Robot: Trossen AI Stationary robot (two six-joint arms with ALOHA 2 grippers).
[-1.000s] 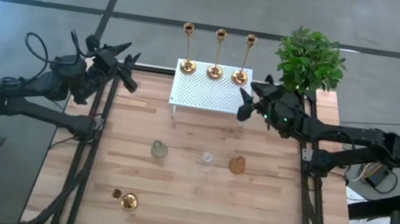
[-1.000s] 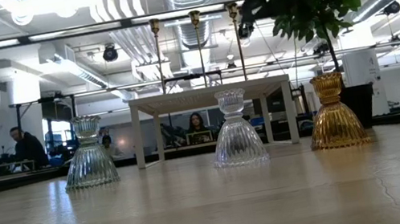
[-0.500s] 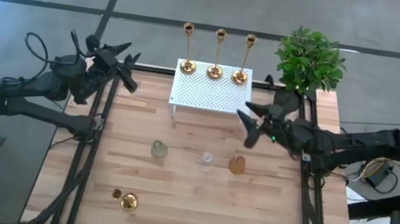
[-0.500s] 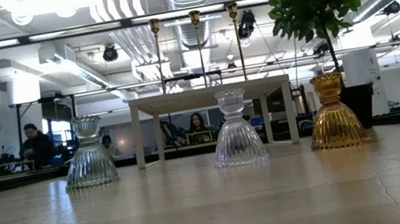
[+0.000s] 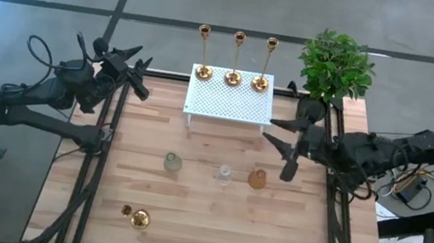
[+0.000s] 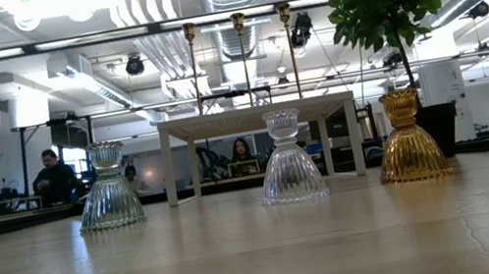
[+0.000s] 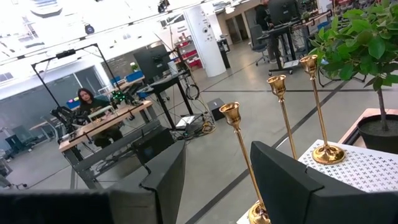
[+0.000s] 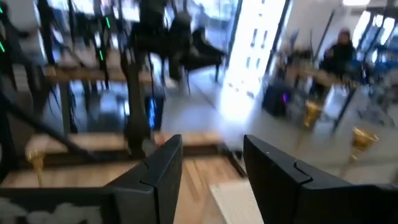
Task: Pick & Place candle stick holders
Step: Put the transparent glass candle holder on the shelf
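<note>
So far left, the left claw (image 5: 141, 64) is parked off the bench (image 5: 182, 237) corner, fingers part open, holding nothing. Looks like it's just waiting.

Down at the near left of the bench there's a fourth candle stick holder (image 5: 136, 217) standing upright, shiny gold, round flared base showing. My guess is that's the one left to deal with.

Middle: a row of three ribbed glass holders, two clear (image 5: 172, 162) (image 5: 225, 174) and one amber (image 5: 257, 178). Behind them is the white perforated stand (image 5: 228, 102) with three candle stick holders (image 5: 236, 58) standing upright along its far edge, thin tall brass stems, small cups on top.

Right: the right claw (image 5: 286, 147) hangs between the stand and the amber glass, part open and empty, potted plant (image 5: 336, 66) behind it. I'd say it's between picks. The next move probably needs a long reach down to the fourth one, gripping the slim stem without it tipping.
</note>
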